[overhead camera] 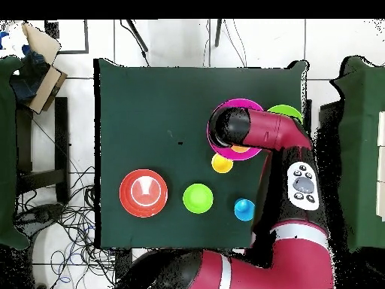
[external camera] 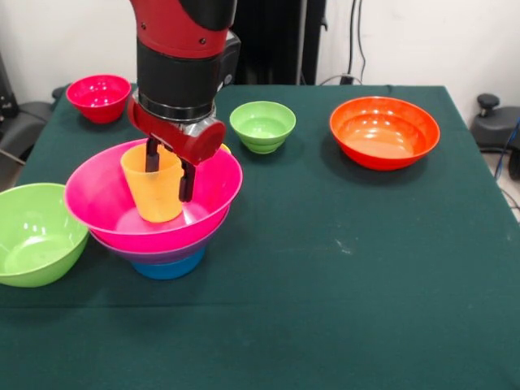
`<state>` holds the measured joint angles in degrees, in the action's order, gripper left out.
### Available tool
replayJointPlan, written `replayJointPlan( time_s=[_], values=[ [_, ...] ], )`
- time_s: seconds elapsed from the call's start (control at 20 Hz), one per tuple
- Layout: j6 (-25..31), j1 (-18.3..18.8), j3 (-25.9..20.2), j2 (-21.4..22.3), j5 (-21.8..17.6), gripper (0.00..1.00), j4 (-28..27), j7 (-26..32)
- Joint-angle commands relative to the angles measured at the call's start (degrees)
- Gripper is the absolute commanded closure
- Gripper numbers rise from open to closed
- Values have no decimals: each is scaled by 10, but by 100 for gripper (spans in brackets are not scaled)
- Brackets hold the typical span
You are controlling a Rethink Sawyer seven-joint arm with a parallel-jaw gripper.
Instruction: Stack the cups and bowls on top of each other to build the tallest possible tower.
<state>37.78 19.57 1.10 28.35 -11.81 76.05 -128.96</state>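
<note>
In the front view, far to the left of the fingers, the big lime green bowl (external camera: 32, 231) is sitting alone at the table (external camera: 341, 276) edge. In the overhead view only a part of its rim (overhead camera: 286, 112) is showing beside the arm. Behind the fingers and to their left, the small red bowl (external camera: 99, 97) is standing by itself. The overhead view is not showing it, because the arm is covering that place.

The gripper (external camera: 169, 185) is reaching down into the tower (external camera: 154, 215), where the pink bowl (external camera: 101, 199) is lying on the purple bowl (external camera: 162, 254) and this on the mid blue bowl (external camera: 169, 268). The fingers are letting go of the orange-yellow cup (external camera: 153, 195): one finger is inside the cup, the other is outside by its right wall, with the wall between them. The cup is standing upright in the pink bowl. From overhead the arm is hiding this, and only the pink rim (overhead camera: 242, 103) and a bit of the cup are showing.

Just behind the fingers a yellow sliver is peeking out. The overhead view is showing it as a yellow cup (overhead camera: 222, 162) standing beside the tower, and it is also showing the sky blue cup (overhead camera: 244, 209), which the front view is not showing.

To the right of the fingers, the small green bowl (external camera: 262, 125) is standing apart, and further right the orange bowl (external camera: 383, 132) is sitting alone.
</note>
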Motion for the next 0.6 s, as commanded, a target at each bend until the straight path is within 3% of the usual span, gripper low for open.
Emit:
replayJointPlan(
  time_s=[0.05, 0.35, 0.6],
  values=[
    [43, -6, -61, 23, -17, 0, 6, 76],
    [90, -15, -57, 48, -13, 0, 1, 79],
    [97, -25, -51, 57, -12, 0, 4, 60]
  ],
)
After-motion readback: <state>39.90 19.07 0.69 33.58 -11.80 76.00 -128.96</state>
